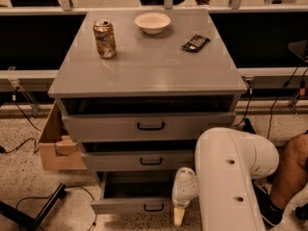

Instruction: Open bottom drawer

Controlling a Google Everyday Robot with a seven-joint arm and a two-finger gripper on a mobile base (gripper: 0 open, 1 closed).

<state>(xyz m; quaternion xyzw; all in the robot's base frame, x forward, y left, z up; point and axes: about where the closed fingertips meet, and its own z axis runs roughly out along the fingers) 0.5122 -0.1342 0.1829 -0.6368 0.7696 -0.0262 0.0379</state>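
Observation:
The bottom drawer (126,206) is the lowest of the grey cabinet's (149,61) three. It stands pulled out, and its plain grey inside (137,186) shows behind the shallow front. Its small black loop handle (154,207) is free. My gripper (179,216) hangs from the white arm (231,177) just right of the handle, at the right end of the drawer front, pointing down at the floor. I cannot tell whether it touches the drawer. The middle drawer (139,160) and the top drawer (149,126) also stand slightly out.
On the cabinet top are a soda can (104,38), a white bowl (152,22) and a dark packet (195,43). A cardboard box (57,146) sits on the floor at the left. A person's leg (293,170) is at the right. Cables lie on the floor.

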